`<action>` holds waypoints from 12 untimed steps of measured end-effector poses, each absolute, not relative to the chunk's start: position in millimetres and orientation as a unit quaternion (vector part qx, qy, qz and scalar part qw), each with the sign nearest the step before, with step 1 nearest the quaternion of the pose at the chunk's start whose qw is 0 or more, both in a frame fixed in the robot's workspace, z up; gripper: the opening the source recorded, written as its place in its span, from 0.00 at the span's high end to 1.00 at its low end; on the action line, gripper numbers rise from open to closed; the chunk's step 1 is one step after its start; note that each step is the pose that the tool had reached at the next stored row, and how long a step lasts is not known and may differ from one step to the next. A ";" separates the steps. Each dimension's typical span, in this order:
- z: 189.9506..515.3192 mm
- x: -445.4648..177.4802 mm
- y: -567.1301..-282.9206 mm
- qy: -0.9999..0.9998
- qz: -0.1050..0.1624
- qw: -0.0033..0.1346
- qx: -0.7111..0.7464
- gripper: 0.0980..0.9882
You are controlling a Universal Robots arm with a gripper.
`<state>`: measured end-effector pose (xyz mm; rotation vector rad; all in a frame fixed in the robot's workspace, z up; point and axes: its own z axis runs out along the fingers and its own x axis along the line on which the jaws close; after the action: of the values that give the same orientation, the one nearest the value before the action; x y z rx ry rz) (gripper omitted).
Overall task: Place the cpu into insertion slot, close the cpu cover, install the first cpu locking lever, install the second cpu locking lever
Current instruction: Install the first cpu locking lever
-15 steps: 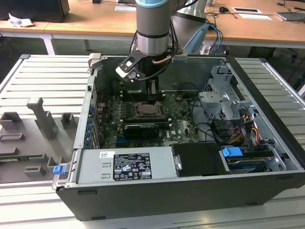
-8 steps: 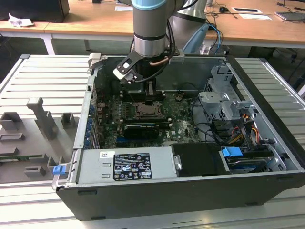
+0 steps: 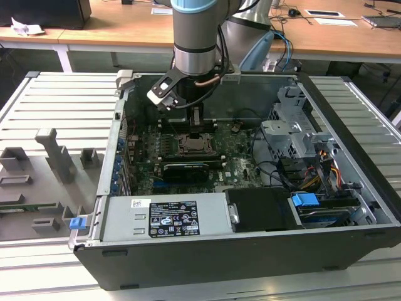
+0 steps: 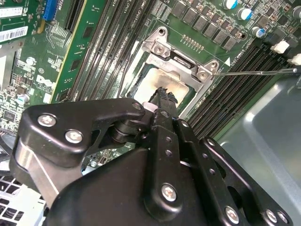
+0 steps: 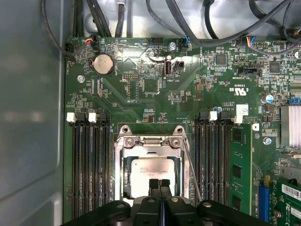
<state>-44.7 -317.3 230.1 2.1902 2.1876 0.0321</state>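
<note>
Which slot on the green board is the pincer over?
The square silver-rimmed one holding the pale chip, not the long black slots on either side.

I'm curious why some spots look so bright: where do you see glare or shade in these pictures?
Second wrist view: the cpu top flares white just beyond the claw. First wrist view: pale reflections smear the grey case wall, and the coin battery gleams. Exterior view: the motherboard lies dim beside the bright ribbed table.
</note>
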 end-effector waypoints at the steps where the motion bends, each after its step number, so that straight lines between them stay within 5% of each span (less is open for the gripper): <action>1: 230.3 -44.7 -317.3 0.706 0.010 0.023 0.707 0.99; 12: 234.2 -44.7 -317.3 0.706 0.010 0.023 0.707 0.99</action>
<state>-44.7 -317.3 234.2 2.1895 2.1868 0.0305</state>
